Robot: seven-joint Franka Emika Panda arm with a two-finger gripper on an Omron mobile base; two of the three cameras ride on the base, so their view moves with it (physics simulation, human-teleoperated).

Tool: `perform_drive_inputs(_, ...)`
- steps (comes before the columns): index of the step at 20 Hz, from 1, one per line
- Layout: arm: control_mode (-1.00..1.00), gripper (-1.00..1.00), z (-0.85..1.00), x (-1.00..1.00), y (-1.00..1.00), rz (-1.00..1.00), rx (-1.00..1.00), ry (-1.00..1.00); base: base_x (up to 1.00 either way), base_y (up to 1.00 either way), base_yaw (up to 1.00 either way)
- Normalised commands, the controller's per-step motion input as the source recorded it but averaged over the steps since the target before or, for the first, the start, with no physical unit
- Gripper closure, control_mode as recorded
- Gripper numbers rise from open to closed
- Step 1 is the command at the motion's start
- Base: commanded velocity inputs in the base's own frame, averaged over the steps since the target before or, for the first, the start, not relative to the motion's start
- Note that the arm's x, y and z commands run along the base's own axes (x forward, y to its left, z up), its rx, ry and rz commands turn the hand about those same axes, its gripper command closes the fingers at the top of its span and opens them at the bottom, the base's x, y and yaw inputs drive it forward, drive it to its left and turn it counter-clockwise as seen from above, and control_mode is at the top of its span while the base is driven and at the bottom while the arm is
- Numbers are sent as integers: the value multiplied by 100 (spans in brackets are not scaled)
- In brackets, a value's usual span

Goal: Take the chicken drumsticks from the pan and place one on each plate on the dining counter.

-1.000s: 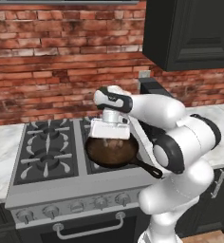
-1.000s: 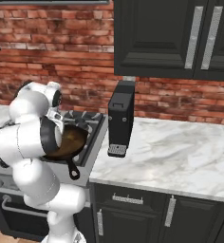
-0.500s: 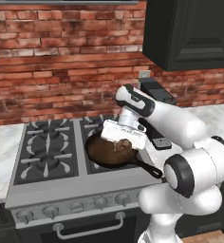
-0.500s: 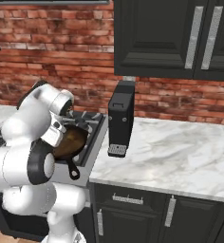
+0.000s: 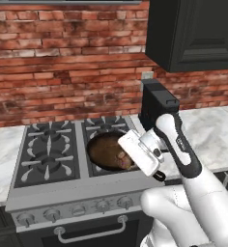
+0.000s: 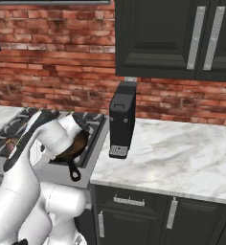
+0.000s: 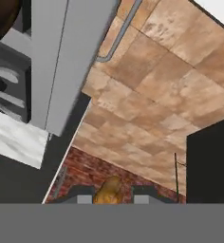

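On the grey gas stove (image 5: 48, 159) sits the round black cast-iron pan (image 5: 104, 150) with no drumstick lying inside, while the gripper (image 7: 113, 199) pinches a lumpy orange-brown chicken drumstick (image 7: 108, 191) between its tips.

no readable text, no labels, no brands, no numbers

Pan (image 5: 105, 150) on stove (image 5: 48, 159), drumstick (image 5: 123, 157) in gripper.
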Motion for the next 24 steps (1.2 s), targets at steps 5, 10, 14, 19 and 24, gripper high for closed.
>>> perform_drive_inputs(5,-100,100,2,-18,0,-88,0,16,0,0,0)
perform_drive_inputs(10,-100,100,0,0,-4,-88,0,19,0,0,0)
perform_drive_inputs(14,-100,100,-12,-6,-11,-81,-2,24,0,0,0)
perform_drive_inputs(19,-100,100,-62,-15,-14,-74,-7,23,0,0,0)
perform_drive_inputs(24,-100,100,-65,-11,-13,-69,-2,7,0,0,0)
